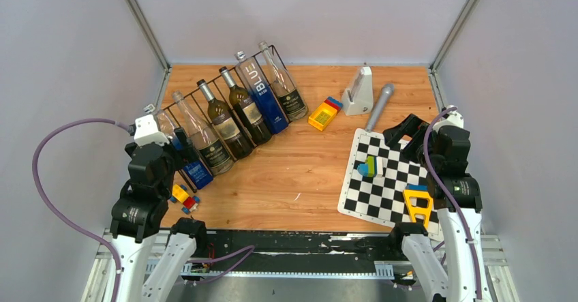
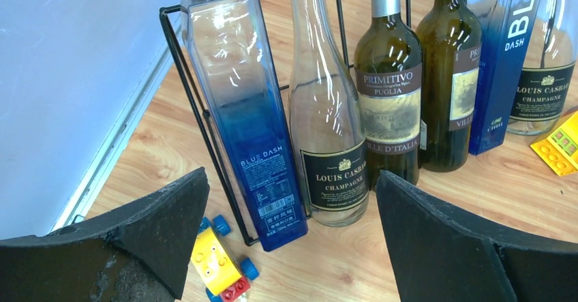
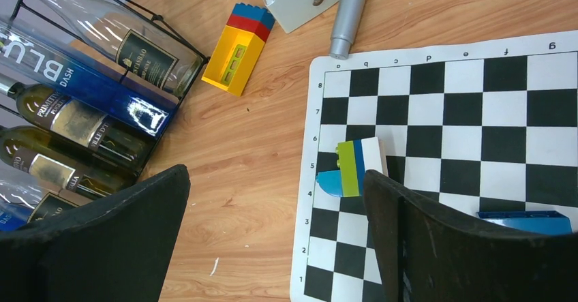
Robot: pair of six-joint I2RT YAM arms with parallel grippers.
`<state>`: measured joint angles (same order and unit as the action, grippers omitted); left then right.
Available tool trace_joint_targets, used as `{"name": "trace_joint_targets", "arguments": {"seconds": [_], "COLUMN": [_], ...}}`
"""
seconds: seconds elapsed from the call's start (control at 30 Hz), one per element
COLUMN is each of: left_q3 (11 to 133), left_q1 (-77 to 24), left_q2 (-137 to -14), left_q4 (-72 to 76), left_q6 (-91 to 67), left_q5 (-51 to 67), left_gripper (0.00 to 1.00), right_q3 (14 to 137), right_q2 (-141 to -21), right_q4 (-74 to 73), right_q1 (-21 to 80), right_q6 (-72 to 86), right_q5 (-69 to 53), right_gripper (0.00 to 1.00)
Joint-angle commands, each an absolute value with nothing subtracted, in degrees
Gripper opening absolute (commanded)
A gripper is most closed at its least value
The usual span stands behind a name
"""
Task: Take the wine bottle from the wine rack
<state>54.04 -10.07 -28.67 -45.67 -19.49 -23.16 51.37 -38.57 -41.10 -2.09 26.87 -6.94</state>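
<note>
Bottles (image 2: 327,111), six of them, lie side by side in the wine rack (image 2: 204,121) in the left wrist view, bases toward the camera. Third from the left is a dark wine bottle (image 2: 388,104) labelled Primitivo, with a second dark bottle (image 2: 450,84) just beside it on the right. The left gripper (image 2: 292,176) hovers in front of them, fingers spread wide and holding nothing. A small toy car (image 2: 217,261) lies on the table (image 2: 341,261) by its left finger.

In the right wrist view the right gripper (image 3: 276,172) is likewise wide open and empty, above the edge of a chessboard mat (image 3: 477,111) where a striped block (image 3: 354,169) lies. A yellow brick (image 3: 238,53) sits on the wood just beside the rack's end.

From above, the rack runs slantwise along the back left of the table with all six bottles in it. The left gripper is close to its near end, and the right gripper is well apart from it, over the mat.
</note>
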Motion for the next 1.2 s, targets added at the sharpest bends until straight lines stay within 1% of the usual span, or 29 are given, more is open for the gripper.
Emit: {"name": "trace_joint_targets", "arguments": {"seconds": [0.0,0.33,0.57,0.9,1.07,1.17], "left_q3": [54.6,56.5,66.3,76.4,76.5,75.3], "left_q1": [-9.7,-9.7,-9.1,-2.9,-0.4,3.2], "left_q2": [-28.6,-30.7,-42.4,-55.8,-60.7,-61.9], "left_q4": [-45.5,-46.6,-52.0,-53.6,-51.3,-49.7], "left_q6": [-20.7,-23.1,-24.9,-27.9,-29.7,-29.8], "left_q5": [-24.4,-30.4,-36.0,-30.7,-27.8,-27.1], "left_gripper": [1.00,1.00,1.00,1.00,1.00,1.00], "right_q3": [51.4,54.0,55.5,56.0,56.2,56.5], "right_q2": [-38.0,-37.8,-37.3,-35.1,-35.2,-35.0], "right_q4": [-40.6,-43.7,-46.7,-48.5,-48.9,-49.1], "right_q1": [-2.4,-2.4,-2.4,-2.4,-2.4,-2.4], "right_q6": [26.3,24.6,24.0,24.9,25.0,25.1], "right_q5": [-5.9,-4.5,-3.5,-5.1,-5.6,-6.3], "right_gripper": [1.00,1.00,1.00,1.00,1.00,1.00]}}
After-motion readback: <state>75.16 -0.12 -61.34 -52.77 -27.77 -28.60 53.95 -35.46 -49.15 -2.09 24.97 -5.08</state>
